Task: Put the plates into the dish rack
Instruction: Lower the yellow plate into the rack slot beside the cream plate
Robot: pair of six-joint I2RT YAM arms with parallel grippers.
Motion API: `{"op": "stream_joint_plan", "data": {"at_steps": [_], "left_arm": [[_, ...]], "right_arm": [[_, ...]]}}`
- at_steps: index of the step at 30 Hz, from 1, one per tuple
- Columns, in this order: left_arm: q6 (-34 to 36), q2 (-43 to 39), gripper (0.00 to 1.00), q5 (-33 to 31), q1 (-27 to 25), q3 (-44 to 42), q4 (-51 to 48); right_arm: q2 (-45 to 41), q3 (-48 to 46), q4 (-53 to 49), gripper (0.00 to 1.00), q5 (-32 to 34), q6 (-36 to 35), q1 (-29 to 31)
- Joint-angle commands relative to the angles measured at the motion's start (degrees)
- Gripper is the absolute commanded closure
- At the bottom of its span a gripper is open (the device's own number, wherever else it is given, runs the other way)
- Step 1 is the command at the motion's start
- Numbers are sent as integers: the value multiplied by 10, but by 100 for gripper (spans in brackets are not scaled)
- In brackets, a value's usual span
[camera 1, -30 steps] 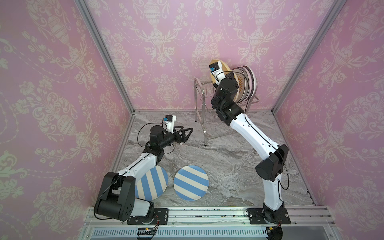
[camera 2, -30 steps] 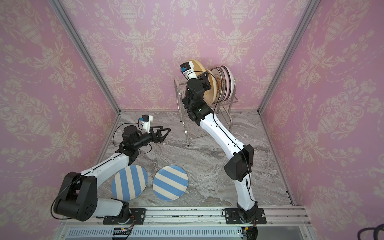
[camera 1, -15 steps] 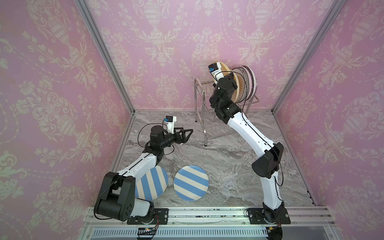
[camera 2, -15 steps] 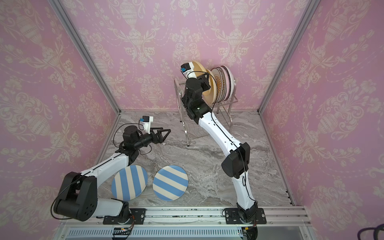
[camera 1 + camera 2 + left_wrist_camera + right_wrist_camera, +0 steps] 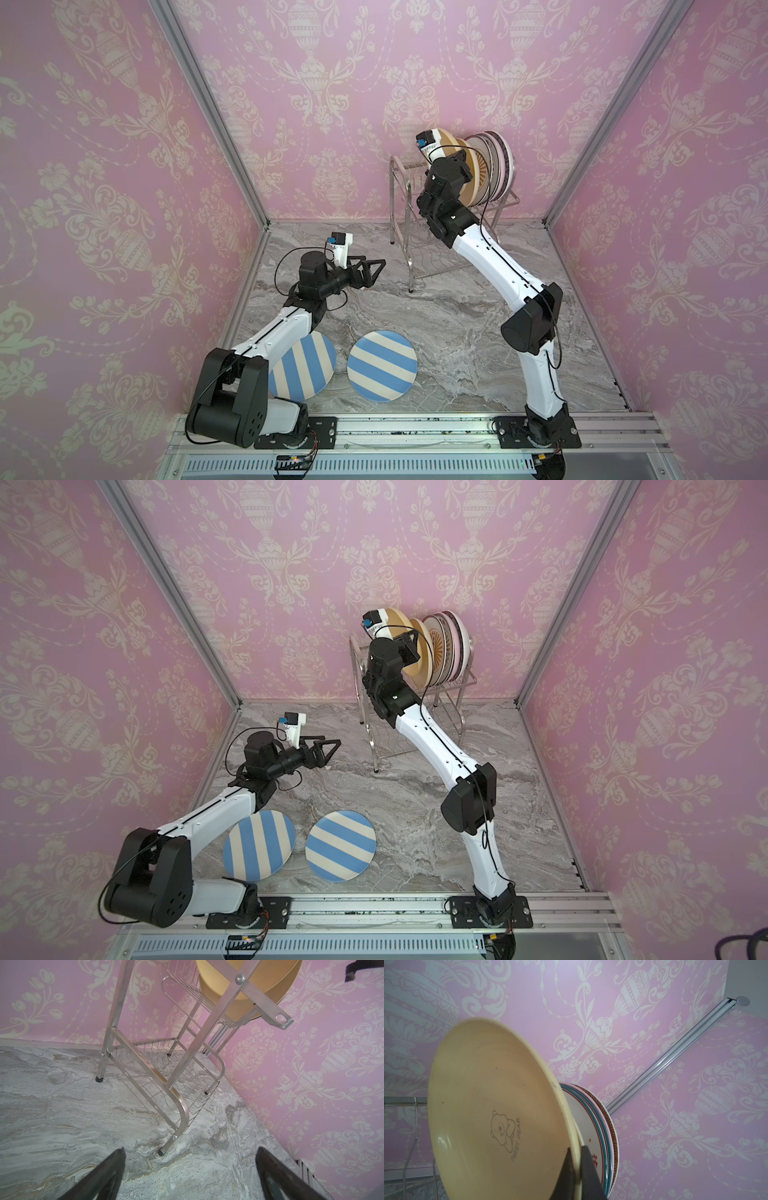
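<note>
On veined marble (image 5: 436,332), the dish rack (image 5: 196,1043) (shiny wire) holds round plates (image 5: 492,166).

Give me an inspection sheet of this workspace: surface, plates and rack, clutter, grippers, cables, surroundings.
Surface: marble tabletop, no spills seen.
Job's things: two striped plates flat near the front; dish rack at the back, racked plates upright on its upper tier, beige plate gripped beside them.
Clutter: nothing seen.
Grippers: left gripper open, empty; right gripper shut on beige plate's rim.
Cables: black cable loops free at left wrist.
Surroundings: pink patterned walls, aluminium posts.
</note>
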Motion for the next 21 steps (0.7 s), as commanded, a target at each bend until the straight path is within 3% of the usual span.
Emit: {"op": "stream_joint_plan", "data": {"at_steps": [1, 8, 21], "left_arm": [[19, -14, 1, 8, 5, 4, -10], [18, -11, 1, 9, 5, 4, -9], [21, -13, 1, 11, 5, 5, -15]], "right_arm": [[4, 3, 5, 100, 12, 18, -9], [12, 8, -32, 100, 12, 50, -10], [31, 34, -44, 100, 12, 45, -7]]}}
